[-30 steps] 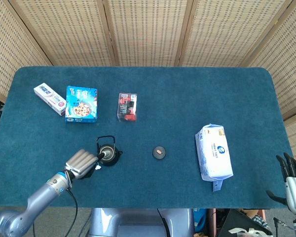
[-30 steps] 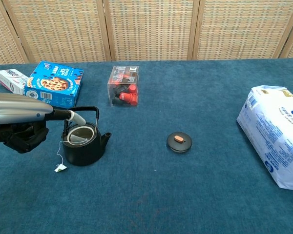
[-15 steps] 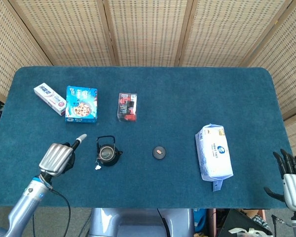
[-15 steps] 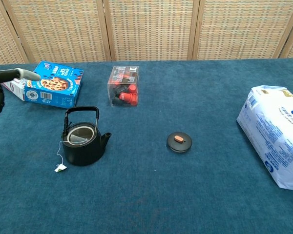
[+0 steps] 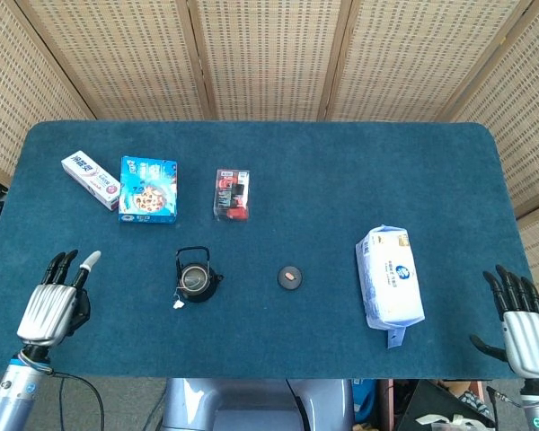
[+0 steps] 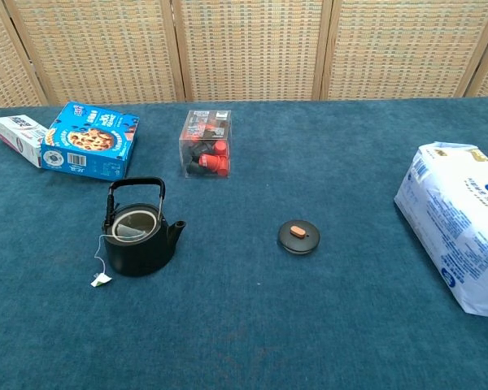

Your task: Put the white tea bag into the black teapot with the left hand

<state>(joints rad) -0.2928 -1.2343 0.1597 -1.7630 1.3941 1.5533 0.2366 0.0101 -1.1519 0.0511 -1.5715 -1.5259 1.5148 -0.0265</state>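
Woven screens are backing a blue desk (image 5: 341, 180), with the black teapot (image 6: 138, 244) standing lidless on it.
Chest view is showing the white tea bag (image 6: 130, 231) sitting inside the pot, its string trailing over the rim to a tag (image 6: 101, 280) lying on the cloth; only head view is catching the left hand (image 5: 54, 301) and right hand (image 5: 519, 325), both spread and holding nothing, at the near corners.

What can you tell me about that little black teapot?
The teapot is small, round and black, metal by its look, standing upright on the blue table with its lid off and its wire handle raised. A white tea bag lies inside; its string hangs over the rim to a paper tag on the cloth. No hand touches it.
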